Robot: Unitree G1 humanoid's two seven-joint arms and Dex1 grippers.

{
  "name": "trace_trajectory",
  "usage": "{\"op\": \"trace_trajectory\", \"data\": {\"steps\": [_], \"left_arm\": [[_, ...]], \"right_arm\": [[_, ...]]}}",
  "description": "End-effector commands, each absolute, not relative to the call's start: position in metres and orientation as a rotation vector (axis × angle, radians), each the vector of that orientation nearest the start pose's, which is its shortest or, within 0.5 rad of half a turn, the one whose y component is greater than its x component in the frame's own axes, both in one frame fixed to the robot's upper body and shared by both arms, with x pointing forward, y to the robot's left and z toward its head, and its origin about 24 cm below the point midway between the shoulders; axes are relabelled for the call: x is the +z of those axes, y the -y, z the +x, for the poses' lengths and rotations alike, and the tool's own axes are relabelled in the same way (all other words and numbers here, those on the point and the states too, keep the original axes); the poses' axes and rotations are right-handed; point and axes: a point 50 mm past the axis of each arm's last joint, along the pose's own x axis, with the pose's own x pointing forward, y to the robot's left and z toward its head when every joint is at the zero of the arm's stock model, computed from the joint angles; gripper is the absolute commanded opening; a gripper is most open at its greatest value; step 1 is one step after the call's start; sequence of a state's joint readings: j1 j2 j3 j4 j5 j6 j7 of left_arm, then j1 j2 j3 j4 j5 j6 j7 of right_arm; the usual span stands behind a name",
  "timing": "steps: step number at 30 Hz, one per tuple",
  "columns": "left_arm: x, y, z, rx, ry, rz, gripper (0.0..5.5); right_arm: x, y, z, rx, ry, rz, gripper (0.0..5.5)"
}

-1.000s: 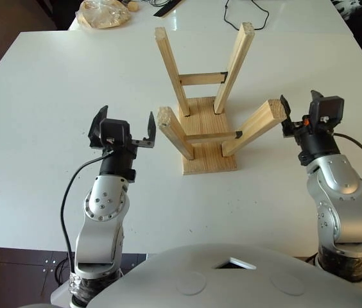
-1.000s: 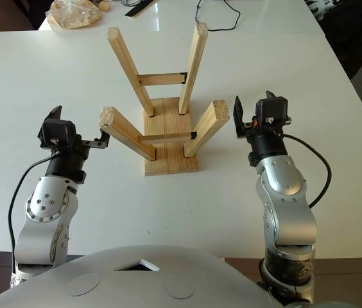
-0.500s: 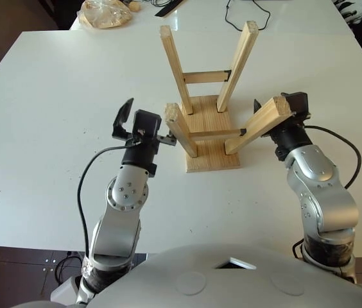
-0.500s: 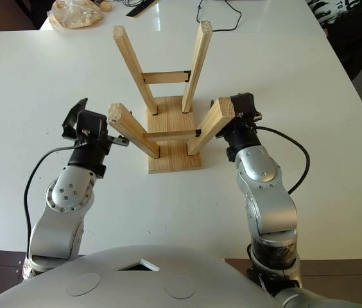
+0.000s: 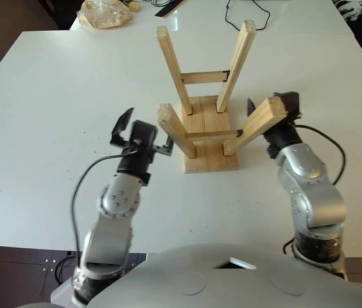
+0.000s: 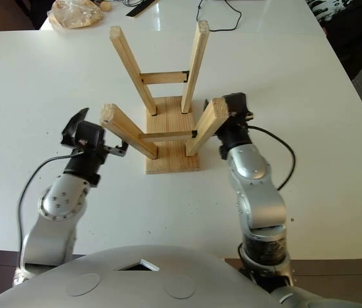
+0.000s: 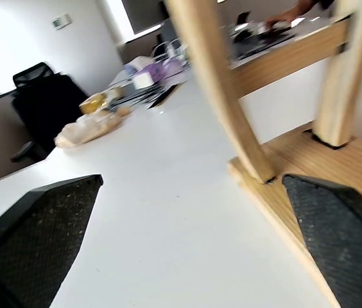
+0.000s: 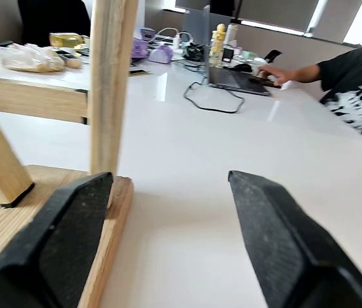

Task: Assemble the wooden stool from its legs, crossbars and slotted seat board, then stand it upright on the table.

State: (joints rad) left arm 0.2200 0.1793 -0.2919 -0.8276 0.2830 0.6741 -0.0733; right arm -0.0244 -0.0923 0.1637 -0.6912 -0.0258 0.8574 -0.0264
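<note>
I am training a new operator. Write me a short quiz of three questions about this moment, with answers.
1. True or false: the stool stands upright on its legs.
2. How many crossbars join the legs?
3. The left end effector is: A open, B shut on a leg, C shut on a crossbar.
Key: 1 false, it rests on its seat board, legs up; 2 two; 3 A.

Upturned stool [image 5: 210,160] at centre, its four legs [image 5: 173,70] splayed upward, crossbars [image 5: 201,77] barring the gaps between each pair, bare white table [image 5: 52,109] open along both flanks, bag [image 5: 106,13] at the far edge.
</note>
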Motion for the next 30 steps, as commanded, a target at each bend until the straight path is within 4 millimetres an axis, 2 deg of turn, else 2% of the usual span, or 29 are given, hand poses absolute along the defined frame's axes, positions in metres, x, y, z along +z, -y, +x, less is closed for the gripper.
{"op": "trace_trajectory", "data": {"steps": [1, 4, 8, 11, 13, 15, 16, 18, 20, 23, 25, 27, 30], "left_arm": [[0.13, -0.096, 0.19, -0.336, 0.022, 0.297, 5.21], [0.12, -0.118, 0.184, -0.262, -0.046, 0.338, 5.21], [0.108, -0.137, 0.175, -0.227, -0.108, 0.374, 5.21], [0.104, -0.142, 0.175, -0.255, -0.11, 0.354, 5.21], [0.109, -0.136, 0.172, -0.351, -0.074, 0.303, 5.21], [0.116, -0.138, 0.161, -0.431, -0.054, 0.22, 5.21], [0.115, -0.146, 0.158, -0.447, -0.069, 0.207, 5.21], [0.114, -0.162, 0.157, -0.463, -0.087, 0.219, 5.21], [0.119, -0.161, 0.16, -0.522, -0.052, 0.206, 5.21], [0.127, -0.135, 0.164, -0.651, 0.005, 0.093, 5.21], [0.126, -0.123, 0.166, -0.702, 0.012, 0.084, 5.21], [0.121, -0.13, 0.17, -0.695, -0.005, 0.127, 5.21], [0.109, -0.154, 0.18, -0.67, -0.059, 0.204, 5.21]], "right_arm": [[0.125, 0.09, 0.23, 0.289, -0.137, -0.084, 3.34], [0.115, 0.109, 0.238, 0.216, -0.167, -0.118, 3.34], [0.101, 0.136, 0.243, 0.142, -0.201, -0.161, 3.34], [0.09, 0.159, 0.246, 0.116, -0.232, -0.225, 3.34], [0.083, 0.175, 0.247, 0.15, -0.25, -0.302, 3.34], [0.079, 0.19, 0.242, 0.236, -0.269, -0.368, 3.34], [0.073, 0.201, 0.235, 0.297, -0.311, -0.422, 3.34], [0.061, 0.22, 0.219, 0.443, -0.435, -0.511, 3.34], [0.053, 0.229, 0.203, 0.637, -0.539, -0.625, 3.34], [0.046, 0.231, 0.183, 0.928, -0.641, -0.741, 3.34], [0.046, 0.227, 0.178, 1.066, -0.655, -0.761, 3.34], [0.051, 0.221, 0.178, 1.124, -0.641, -0.738, 3.34], [0.055, 0.214, 0.171, 1.194, -0.632, -0.701, 3.34]]}}
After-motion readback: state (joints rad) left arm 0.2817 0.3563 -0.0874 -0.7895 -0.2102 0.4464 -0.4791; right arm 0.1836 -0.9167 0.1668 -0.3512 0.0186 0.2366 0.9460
